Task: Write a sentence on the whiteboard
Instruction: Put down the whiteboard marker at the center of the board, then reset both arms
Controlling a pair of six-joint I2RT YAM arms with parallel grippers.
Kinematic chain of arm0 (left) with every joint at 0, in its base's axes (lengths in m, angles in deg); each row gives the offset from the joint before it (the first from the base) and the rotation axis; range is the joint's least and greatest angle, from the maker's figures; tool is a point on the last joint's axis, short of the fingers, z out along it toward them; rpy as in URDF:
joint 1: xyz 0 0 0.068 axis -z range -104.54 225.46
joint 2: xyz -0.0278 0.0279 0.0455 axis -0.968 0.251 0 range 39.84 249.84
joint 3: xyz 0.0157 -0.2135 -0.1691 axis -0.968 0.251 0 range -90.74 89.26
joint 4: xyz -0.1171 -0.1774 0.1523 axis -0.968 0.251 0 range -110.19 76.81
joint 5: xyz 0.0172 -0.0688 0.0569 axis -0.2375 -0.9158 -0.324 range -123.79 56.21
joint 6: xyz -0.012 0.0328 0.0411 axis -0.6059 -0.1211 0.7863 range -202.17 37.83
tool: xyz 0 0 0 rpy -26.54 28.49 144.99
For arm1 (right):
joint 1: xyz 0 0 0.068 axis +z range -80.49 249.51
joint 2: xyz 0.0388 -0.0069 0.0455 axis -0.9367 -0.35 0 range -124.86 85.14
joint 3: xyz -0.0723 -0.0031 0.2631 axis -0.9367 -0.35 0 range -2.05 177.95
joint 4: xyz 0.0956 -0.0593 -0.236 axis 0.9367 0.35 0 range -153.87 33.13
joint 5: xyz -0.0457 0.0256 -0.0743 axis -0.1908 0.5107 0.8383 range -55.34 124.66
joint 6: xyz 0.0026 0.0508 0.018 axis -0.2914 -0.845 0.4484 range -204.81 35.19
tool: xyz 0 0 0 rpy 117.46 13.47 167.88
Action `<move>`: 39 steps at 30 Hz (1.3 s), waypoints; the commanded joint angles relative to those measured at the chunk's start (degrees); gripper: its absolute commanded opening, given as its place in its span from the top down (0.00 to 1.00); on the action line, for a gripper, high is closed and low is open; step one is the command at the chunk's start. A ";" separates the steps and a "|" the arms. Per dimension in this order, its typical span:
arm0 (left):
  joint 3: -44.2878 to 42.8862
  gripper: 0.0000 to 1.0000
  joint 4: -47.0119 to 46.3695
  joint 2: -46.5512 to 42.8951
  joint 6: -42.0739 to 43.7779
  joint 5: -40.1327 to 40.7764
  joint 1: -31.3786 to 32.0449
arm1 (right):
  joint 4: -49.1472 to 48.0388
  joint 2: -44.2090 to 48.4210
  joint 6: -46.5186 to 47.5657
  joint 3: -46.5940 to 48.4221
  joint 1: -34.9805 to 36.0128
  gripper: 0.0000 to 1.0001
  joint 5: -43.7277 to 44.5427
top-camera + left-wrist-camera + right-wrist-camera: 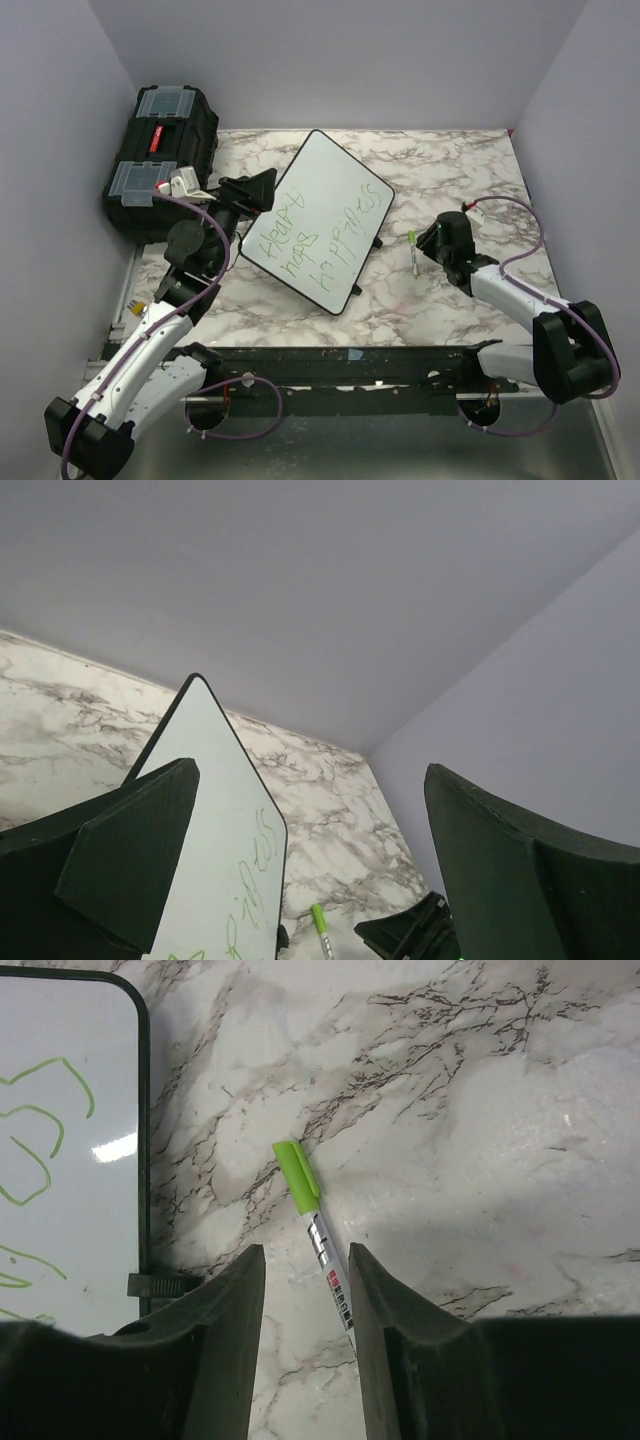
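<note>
The whiteboard (325,200) lies tilted on the marble table, its far part bare. The sentence (315,240) runs across it in three lines of green handwriting. My left gripper (265,188) stands open at the board's left edge, with nothing between its fingers. In the left wrist view the whiteboard (215,830) and part of the sentence (255,865) sit beside the left finger. My right gripper (305,1260) is open low over the table. The green-capped marker (315,1240) lies on the marble between its fingers, leaning near the right one. The whiteboard (70,1160) corner is to its left.
A black toolbox (165,150) with clear lid compartments stands at the back left, just behind the left arm. A small black clip (155,1285) pokes out from the board's edge near my right gripper. Grey walls close in the table on three sides.
</note>
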 commanded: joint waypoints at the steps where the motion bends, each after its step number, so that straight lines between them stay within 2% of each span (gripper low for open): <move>1: 0.87 0.02 0.92 -1.33 1.23 -0.05 -0.48 | 2.57 2.25 -0.75 -0.59 -0.30 0.57 -0.35; 6: 0.84 0.02 1.55 -1.87 1.57 0.03 -0.49 | 4.90 4.64 0.03 0.33 -0.30 0.50 -0.32; 12: 1.22 0.02 2.54 -3.27 3.65 1.05 -0.57 | 6.96 9.87 2.99 2.62 -0.33 0.32 -1.81; 15: 1.40 0.01 3.88 -4.19 4.93 2.96 -0.66 | 6.63 12.53 5.80 3.89 -0.31 0.17 -5.16; 16: 1.62 0.02 4.79 -5.40 6.67 4.70 -0.66 | 5.49 14.78 8.99 5.51 -0.28 0.04 -11.58; 17: 1.66 0.01 5.04 -5.61 7.10 4.92 -0.66 | 5.01 15.17 10.07 5.85 -0.34 0.01 -14.20; 24: 2.49 0.02 7.29 -7.97 10.99 7.09 -0.75 | -1.44 17.13 14.16 6.97 -0.29 0.00 -33.50; 28: 3.12 0.02 8.55 -9.58 12.88 8.86 -0.85 | -4.49 17.71 13.49 6.66 -0.32 0.00 -41.06; 32: 3.63 0.01 9.19 -10.97 14.93 10.89 -0.84 | -7.24 18.32 11.43 5.40 -0.26 0.00 -45.40; 39: 4.63 0.02 9.43 -12.21 17.75 14.02 -0.92 | -12.22 21.31 8.49 1.03 -0.28 0.00 -47.14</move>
